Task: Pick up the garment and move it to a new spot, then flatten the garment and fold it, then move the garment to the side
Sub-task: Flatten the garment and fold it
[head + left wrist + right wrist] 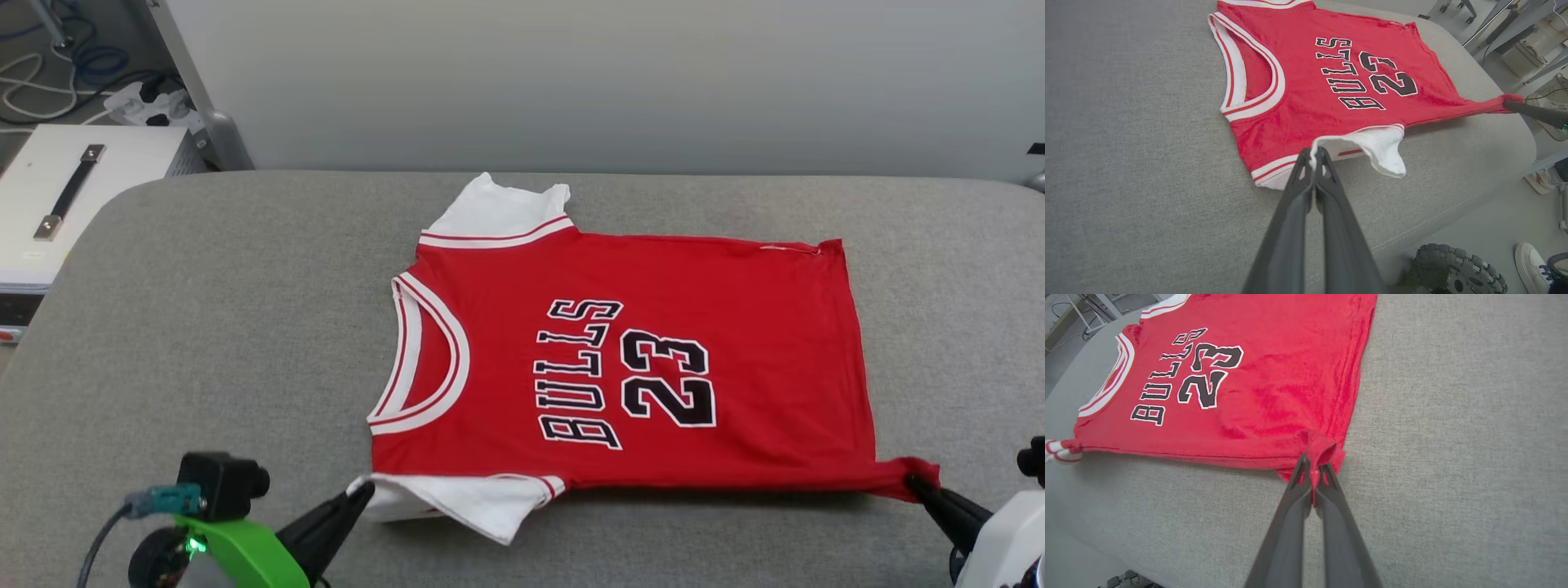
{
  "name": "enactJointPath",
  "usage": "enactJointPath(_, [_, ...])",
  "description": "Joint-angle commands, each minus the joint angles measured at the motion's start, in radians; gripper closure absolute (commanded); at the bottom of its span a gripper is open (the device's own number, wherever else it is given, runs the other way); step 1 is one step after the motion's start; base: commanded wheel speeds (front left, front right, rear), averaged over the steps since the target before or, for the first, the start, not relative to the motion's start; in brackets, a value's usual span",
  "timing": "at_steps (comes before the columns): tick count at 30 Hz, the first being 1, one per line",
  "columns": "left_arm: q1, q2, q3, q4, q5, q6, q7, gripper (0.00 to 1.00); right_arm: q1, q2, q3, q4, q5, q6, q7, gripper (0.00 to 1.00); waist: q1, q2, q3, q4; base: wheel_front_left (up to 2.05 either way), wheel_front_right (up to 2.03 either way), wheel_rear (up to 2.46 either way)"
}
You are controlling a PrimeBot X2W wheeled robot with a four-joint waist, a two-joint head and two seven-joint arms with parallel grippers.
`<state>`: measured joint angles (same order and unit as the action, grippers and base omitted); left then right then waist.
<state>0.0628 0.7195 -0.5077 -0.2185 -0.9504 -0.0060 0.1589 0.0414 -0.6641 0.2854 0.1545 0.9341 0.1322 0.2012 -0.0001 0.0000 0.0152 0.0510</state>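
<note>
at the near edge, both jaws pinch the garment (702, 286), arms (1008, 531) cut off.

A white case (131, 163) with a black handle (70, 191) sits beside the grey cushion (212, 310).

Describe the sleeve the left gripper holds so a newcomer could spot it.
On the grey cushion lies the garment, collar to the robot's left. The sleeve is at its near edge; unlike the far sleeve, the left gripper pinches it.
</note>
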Motion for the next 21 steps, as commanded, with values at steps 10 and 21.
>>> enactJointPath(10, [-0.263,-0.028,0.025,0.079,0.037,-0.043,0.046,1.0,-0.172,0.047,-0.049,-0.032,-0.092,-0.002,0.101,1.0,0.0001,0.0,0.157,-0.013,0.0,0.0,0.0])
enactJointPath(21, [-0.505,-0.081,-0.009,0.263,0.088,-0.084,0.088,1.0,-0.329,0.085,-0.026,0.04,-0.154,-0.002,0.157,1.0,0.0001,0.0,0.264,-0.035,0.0,0.0,0.0])
